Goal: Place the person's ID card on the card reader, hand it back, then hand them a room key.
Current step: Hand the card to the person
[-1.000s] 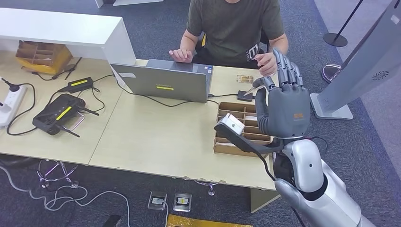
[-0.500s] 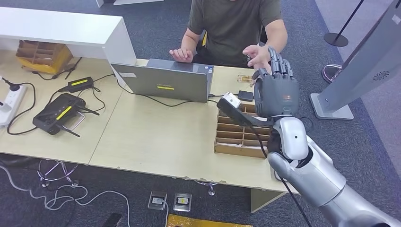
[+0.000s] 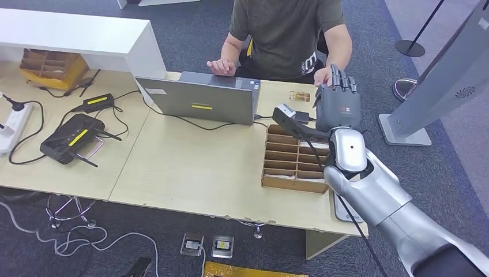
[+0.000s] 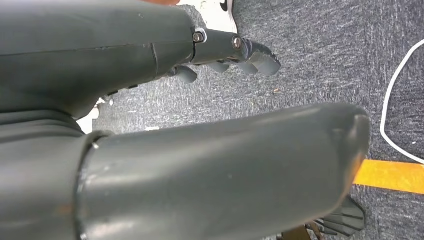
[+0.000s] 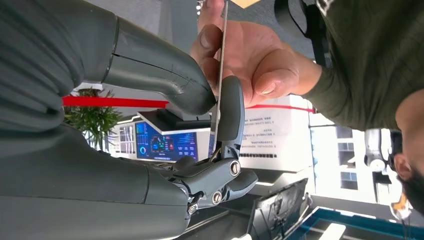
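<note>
Tabletop [image 3: 190, 167]: pale wood, light beige. Floor [image 3: 190, 34]: dark grey-blue carpet, speckled; in the left wrist view an orange stripe [image 4: 390, 176] and a white cable [image 4: 395, 100] cross it. Right hand [image 3: 339, 104]: dark grey, small orange mark on its back; arm [image 3: 375, 190] behind it silver. Left hand [image 4: 165, 150]: dark grey. Laptop [image 3: 199, 98]: grey, with a yellow label. Compartment tray [image 3: 291, 161]: brown cardboard. Person's shirt [image 3: 285, 29]: olive green, white lettering near the hem. Controller [image 3: 72, 138]: black with a yellow strip. Charger [image 3: 97, 102]: black, yellow label. Power strip [image 3: 12, 124]: white. Card [image 5: 220, 75] edge-on in the right wrist view: thin, grey.
</note>
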